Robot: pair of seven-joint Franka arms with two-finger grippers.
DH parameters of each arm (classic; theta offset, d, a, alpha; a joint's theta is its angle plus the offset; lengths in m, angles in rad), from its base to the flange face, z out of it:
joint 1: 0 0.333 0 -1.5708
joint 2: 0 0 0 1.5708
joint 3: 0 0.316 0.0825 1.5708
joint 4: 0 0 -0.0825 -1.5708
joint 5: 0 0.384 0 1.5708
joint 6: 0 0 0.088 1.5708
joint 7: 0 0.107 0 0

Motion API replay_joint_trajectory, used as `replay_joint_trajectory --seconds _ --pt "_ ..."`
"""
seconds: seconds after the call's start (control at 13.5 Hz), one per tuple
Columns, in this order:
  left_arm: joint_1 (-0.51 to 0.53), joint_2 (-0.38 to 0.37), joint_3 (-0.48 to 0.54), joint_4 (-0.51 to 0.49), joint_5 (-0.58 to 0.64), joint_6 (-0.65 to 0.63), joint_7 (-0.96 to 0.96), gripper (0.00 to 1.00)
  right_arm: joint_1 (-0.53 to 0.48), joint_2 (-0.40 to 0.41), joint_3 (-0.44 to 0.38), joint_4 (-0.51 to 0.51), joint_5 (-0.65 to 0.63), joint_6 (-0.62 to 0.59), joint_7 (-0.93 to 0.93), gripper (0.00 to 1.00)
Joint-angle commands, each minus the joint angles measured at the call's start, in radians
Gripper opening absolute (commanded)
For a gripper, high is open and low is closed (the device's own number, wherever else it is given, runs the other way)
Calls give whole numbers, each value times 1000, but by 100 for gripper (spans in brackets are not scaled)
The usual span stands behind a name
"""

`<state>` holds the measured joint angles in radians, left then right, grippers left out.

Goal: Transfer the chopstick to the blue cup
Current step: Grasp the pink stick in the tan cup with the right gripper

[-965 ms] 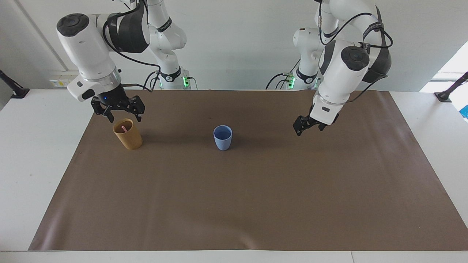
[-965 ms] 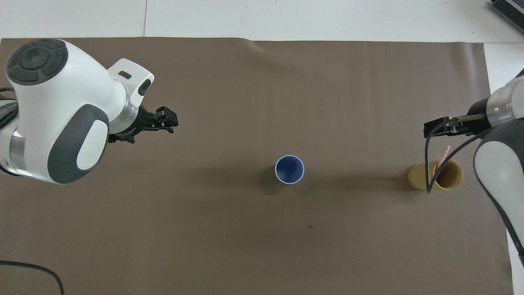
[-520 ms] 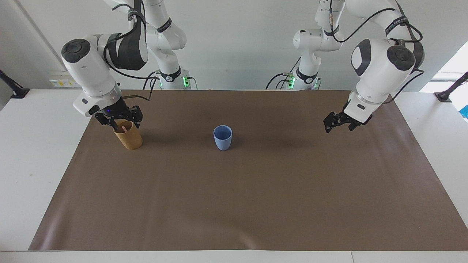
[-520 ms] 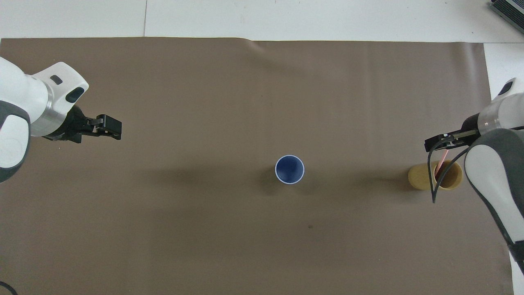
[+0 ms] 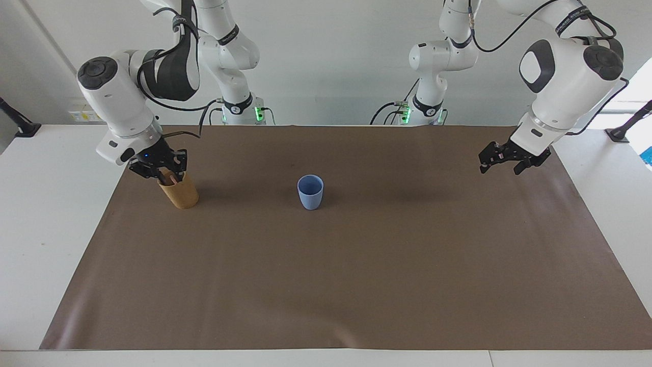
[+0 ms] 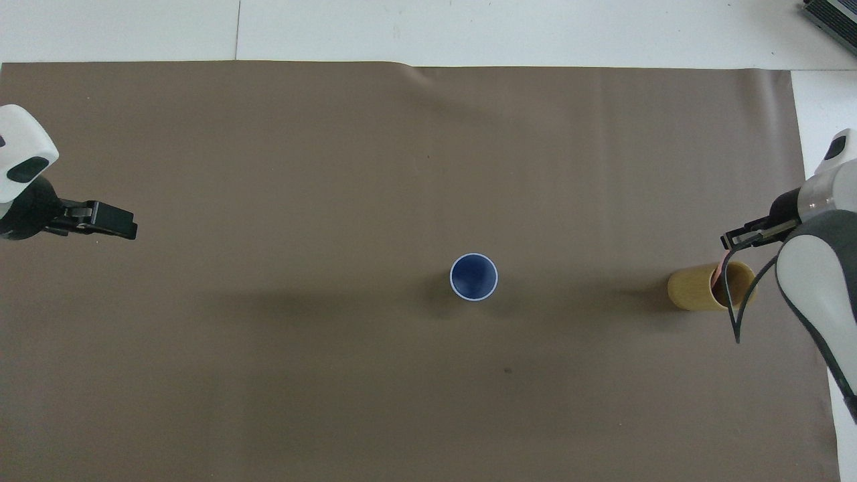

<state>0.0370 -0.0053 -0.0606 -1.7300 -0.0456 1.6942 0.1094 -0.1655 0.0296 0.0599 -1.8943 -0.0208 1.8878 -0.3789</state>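
Blue cup [image 5: 310,191]: upright at mat [image 5: 356,285] centre, nothing in it.
Tan cup [image 5: 179,191]: beside blue cup, toward right arm's end.
Chopstick [image 5: 173,179]: standing in tan cup, pink tip at rim.
Right gripper [image 5: 164,173]: down at tan cup mouth, fingers closing on chopstick.
Left gripper [image 5: 493,162]: moving away over mat edge at left arm's end, well apart from blue cup, fingers spread.

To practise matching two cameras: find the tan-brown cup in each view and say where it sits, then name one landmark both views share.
Facing view: the tan-brown cup stands at the picture's left, on the brown mat, under the right gripper.
Overhead view: the tan-brown cup is at the picture's right edge, partly hidden by the right arm.
Shared landmark: the blue cup, mid-mat in both.
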Motion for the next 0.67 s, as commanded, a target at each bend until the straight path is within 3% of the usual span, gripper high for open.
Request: replay_joint_trajectory --seconds 0.0,0.37,0.59 --pt "20 -22 2 82 23 -92 16 100 -14 -23 6 -17 2 -6 -37 0" --pt "21 -24 15 225 20 -241 3 100 -22 -75 5 40 4 -90 -34 0" --pt "21 -50 16 228 12 -261 -5 100 -22 -143 6 52 12 -119 -31 0"
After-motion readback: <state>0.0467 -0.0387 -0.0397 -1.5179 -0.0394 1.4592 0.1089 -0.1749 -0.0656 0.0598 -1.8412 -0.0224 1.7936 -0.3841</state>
